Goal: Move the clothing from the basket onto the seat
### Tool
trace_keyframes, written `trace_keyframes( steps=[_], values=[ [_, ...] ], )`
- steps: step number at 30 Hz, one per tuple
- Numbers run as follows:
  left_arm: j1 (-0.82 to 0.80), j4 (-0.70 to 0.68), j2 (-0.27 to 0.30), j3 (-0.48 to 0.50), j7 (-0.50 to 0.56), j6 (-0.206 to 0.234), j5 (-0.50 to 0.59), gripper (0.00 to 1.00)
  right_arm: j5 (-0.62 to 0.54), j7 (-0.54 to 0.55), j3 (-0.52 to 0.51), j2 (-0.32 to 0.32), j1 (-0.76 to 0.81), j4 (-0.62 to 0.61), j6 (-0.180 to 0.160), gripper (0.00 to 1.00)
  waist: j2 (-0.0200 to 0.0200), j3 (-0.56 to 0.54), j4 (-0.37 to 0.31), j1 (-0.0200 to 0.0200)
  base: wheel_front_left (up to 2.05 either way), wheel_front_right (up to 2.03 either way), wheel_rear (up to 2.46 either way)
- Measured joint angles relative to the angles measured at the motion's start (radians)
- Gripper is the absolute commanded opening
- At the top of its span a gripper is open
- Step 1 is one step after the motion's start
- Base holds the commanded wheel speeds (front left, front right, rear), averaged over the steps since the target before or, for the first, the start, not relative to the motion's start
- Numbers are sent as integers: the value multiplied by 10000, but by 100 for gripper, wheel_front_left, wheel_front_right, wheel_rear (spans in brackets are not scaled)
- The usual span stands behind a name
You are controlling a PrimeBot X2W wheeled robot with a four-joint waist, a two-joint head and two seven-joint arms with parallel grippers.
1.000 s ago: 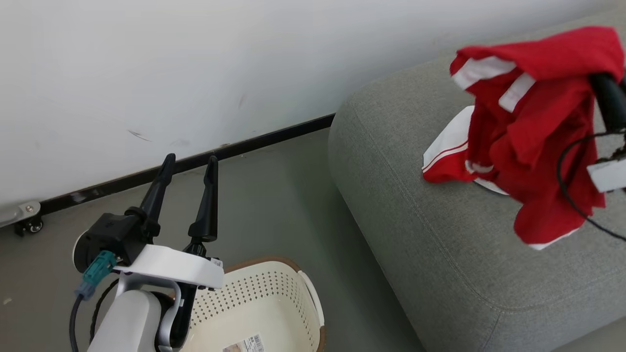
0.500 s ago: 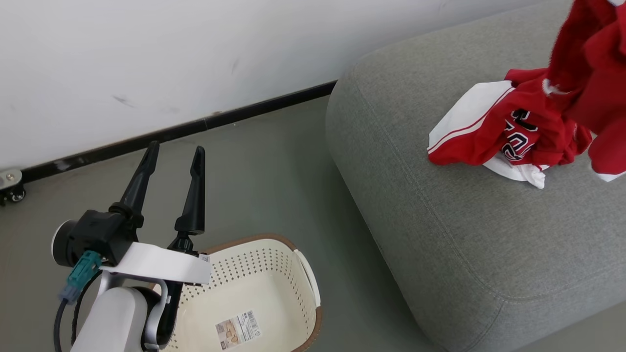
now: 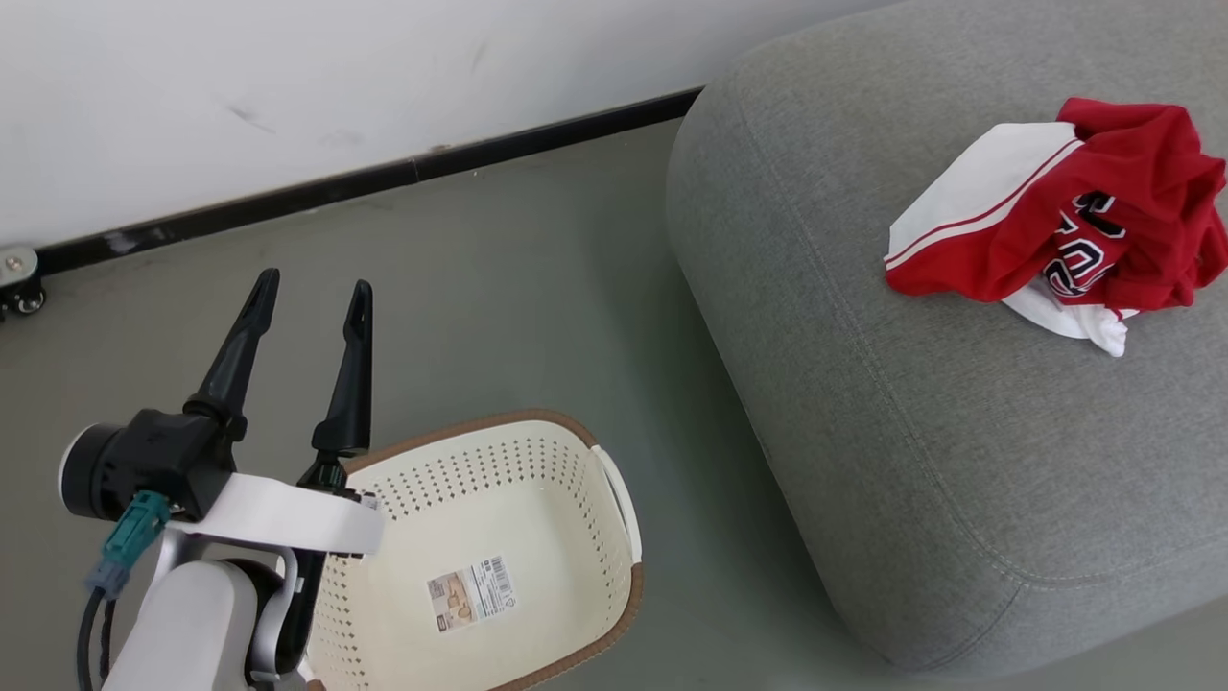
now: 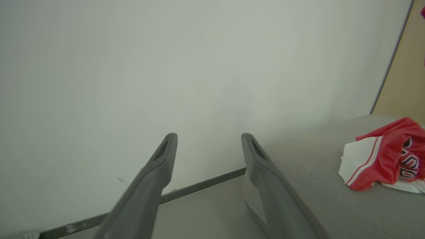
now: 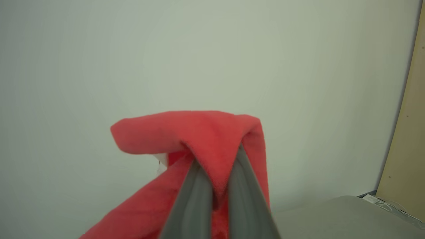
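- The left gripper (image 3: 315, 284) hovers above the grey floor (image 3: 537, 288), just beside the laundry basket (image 3: 537, 518), with its two dark fingers spread wide and nothing between them.
- In the left wrist view those fingers point towards the pale wall (image 4: 199, 66) and the dark baseboard (image 4: 206, 184) at its foot.
- The cream perforated basket with brown rim trim stands on the floor near the sofa (image 3: 911, 432) without touching it. A label sticker (image 3: 470, 593) shows plainly on its bottom.
- A red jersey (image 3: 1055, 230) with a white panel, red stripe trim and dark white-edged lettering lies crumpled on the grey woven sofa, towards the far right of its top.
- The right gripper (image 5: 217, 172) has its fingers pressed close together, pinching a fold of a red garment (image 5: 199, 132).
- That soft red cloth drapes over the fingertips and hangs down to the left of the right wrist view, with a sliver of white showing beneath the fold.
- Beyond the held cloth are the pale wall and a corner of the grey sofa at the lower right.
- A small caster wheel (image 3: 19, 288) sits by the baseboard at the far left of the head view.
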Motion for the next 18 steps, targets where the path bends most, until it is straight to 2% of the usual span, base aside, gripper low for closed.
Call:
trace_keyframes(
  steps=[3,9,18],
  values=[
    [-18,-67,84,-2,48,-2,73,100,-75,-15,-159,-244,-361,182,0,0,0,192,77,0,0,0,0],
    [-67,-286,180,-40,222,-4,182,100,-284,-207,-278,-261,-499,585,0,0,0,577,221,0,0,0,0],
    [-293,-564,389,-228,489,-17,397,100,-320,-389,-105,228,-476,1214,2,0,0,1153,398,0,0,0,0]
  ],
)
